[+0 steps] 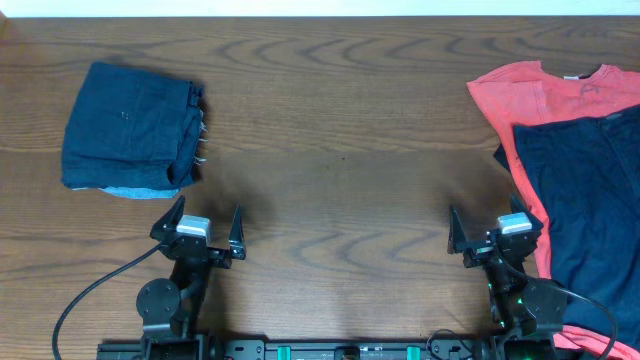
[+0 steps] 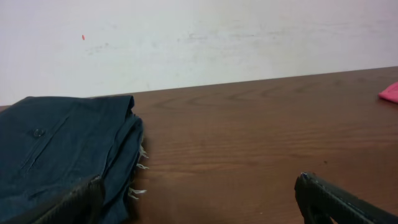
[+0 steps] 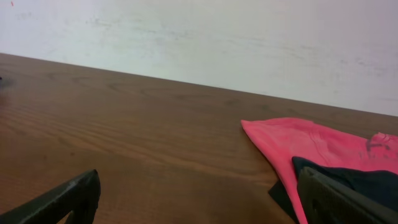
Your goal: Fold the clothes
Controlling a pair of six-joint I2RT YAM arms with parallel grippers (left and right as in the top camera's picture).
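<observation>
A folded stack of dark navy clothes (image 1: 130,125) lies at the table's far left, with a buttoned piece (image 2: 56,149) on top in the left wrist view. At the right edge a coral-red T-shirt (image 1: 545,90) lies spread flat, and a dark navy garment (image 1: 590,200) rests on top of it. The T-shirt (image 3: 305,146) also shows in the right wrist view. My left gripper (image 1: 208,228) stands open near the front, just below the navy stack, holding nothing. My right gripper (image 1: 497,228) is open too, its right finger next to the navy garment's edge.
The brown wooden table (image 1: 340,150) runs between the two piles. A white wall (image 2: 199,37) rises behind its far edge. A black cable (image 1: 90,295) loops from the left arm's base at the front left.
</observation>
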